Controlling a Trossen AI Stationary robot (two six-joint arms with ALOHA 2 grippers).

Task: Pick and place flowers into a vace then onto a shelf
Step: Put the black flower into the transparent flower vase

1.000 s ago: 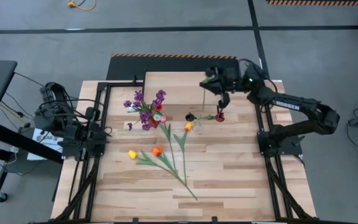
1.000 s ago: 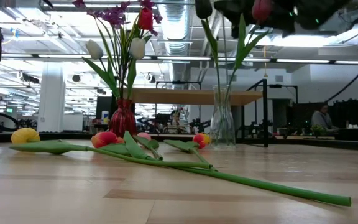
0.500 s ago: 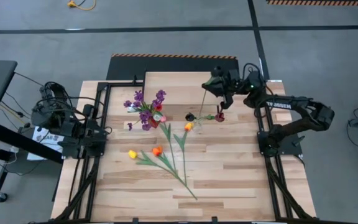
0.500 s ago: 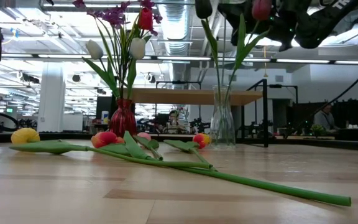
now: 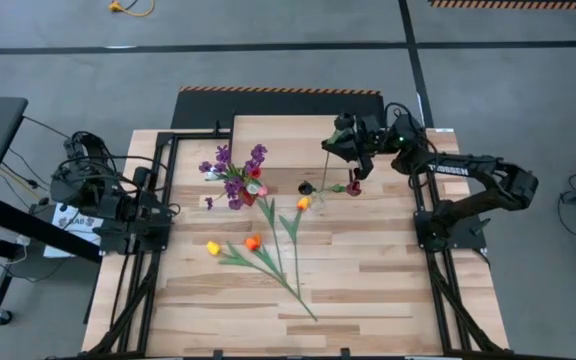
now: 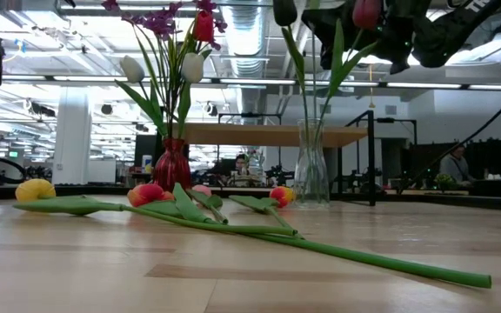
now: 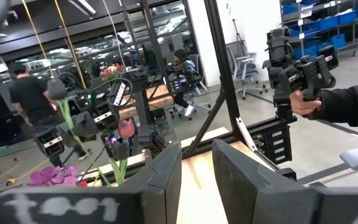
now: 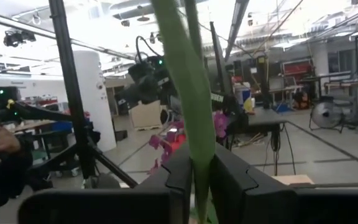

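**Operator:** High view. Status of each arm?

**Technician:** The right hand [image 5: 353, 150] is above the clear vase [image 5: 330, 186], beside the shelf [image 5: 280, 135]. The left hand [image 5: 164, 211] is parked at the bench [image 5: 368, 290] edge, well apart from the work. Loose flowers [image 5: 268, 250] lie on the boards near centre; a filled red vase [image 5: 240, 190] stands beside them.

**Operator:** Low view?

**Technician:** The clear vase [image 6: 311, 178] holds two upright stems. The right hand [image 6: 381, 35] is at their tops, near a red tulip head [image 6: 365, 13]. The loose stems [image 6: 259, 230] lie flat and long, and bend slightly along their length: judged light, flexible, and easily tipped by a heavy bloom.

**Operator:** Left wrist view?

**Technician:** The fingers [image 7: 166, 180] stand a little apart, with nothing between them. A person's hand holding a device shows beyond the bench.

**Operator:** Right wrist view?

**Technician:** A green stem [image 8: 188, 93] runs between the fingers [image 8: 225, 174]. They bracket it closely; whether they are clamped or releasing cannot be told.

**Operator:** Grip recommendation?

**Technician:** Take a stem at mid-length, never at the soft petals. The plastic surface is probably slippery, so pinch firmly. The glass vase is likely fragile and top-heavy once loaded; take hold low on its narrow neck.
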